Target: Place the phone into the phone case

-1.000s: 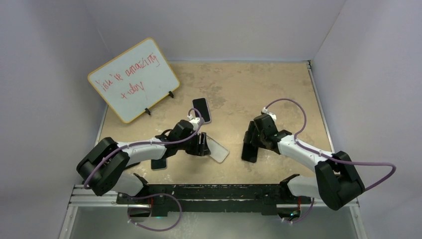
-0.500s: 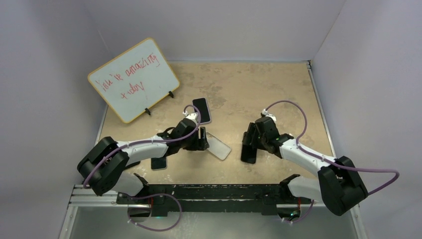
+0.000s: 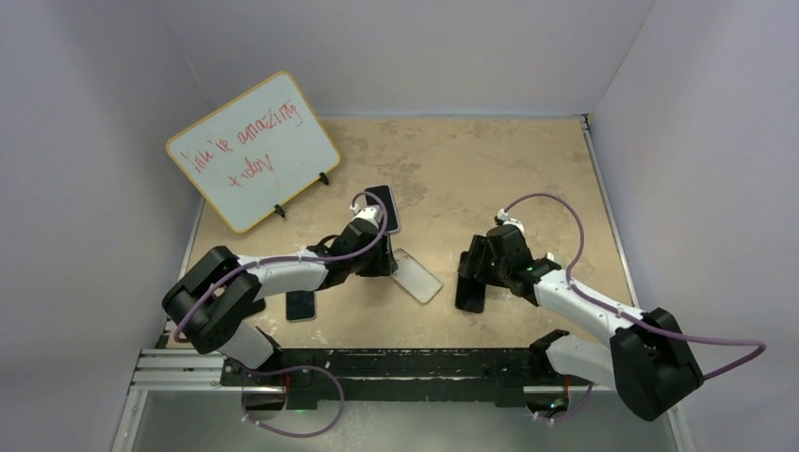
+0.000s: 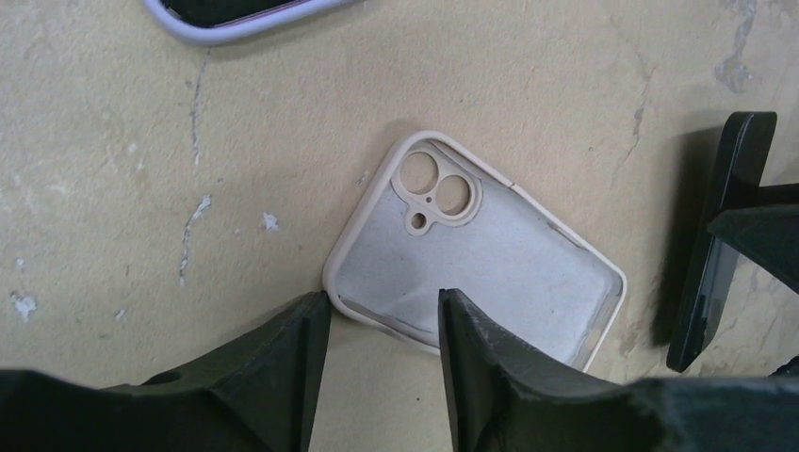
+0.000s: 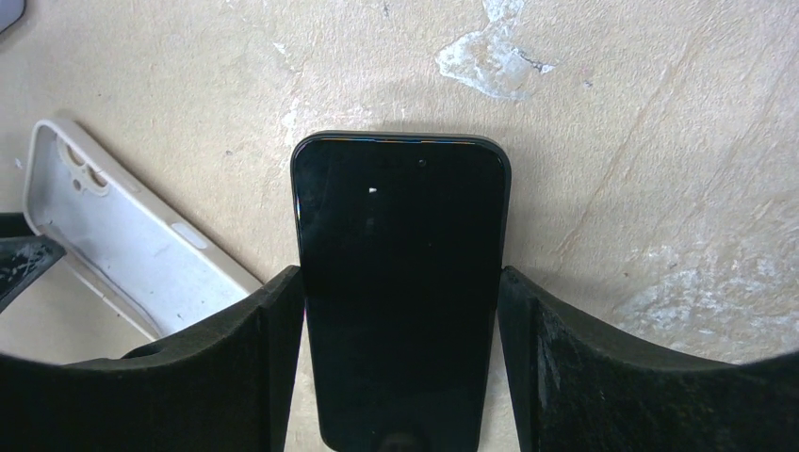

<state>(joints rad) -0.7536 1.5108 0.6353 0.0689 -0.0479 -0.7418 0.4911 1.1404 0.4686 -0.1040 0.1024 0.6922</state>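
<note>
On the worktop (image 3: 490, 169), near its middle, the phone case (image 3: 417, 275) lies hollow side up, its long axis slanting far-left to near-right. Just beside it, toward the right edge, the phone (image 5: 400, 235) stands pinched by its long sides in the right gripper (image 5: 400, 282). The left gripper (image 4: 382, 306) has its fingers spread over the case's rim.
</note>
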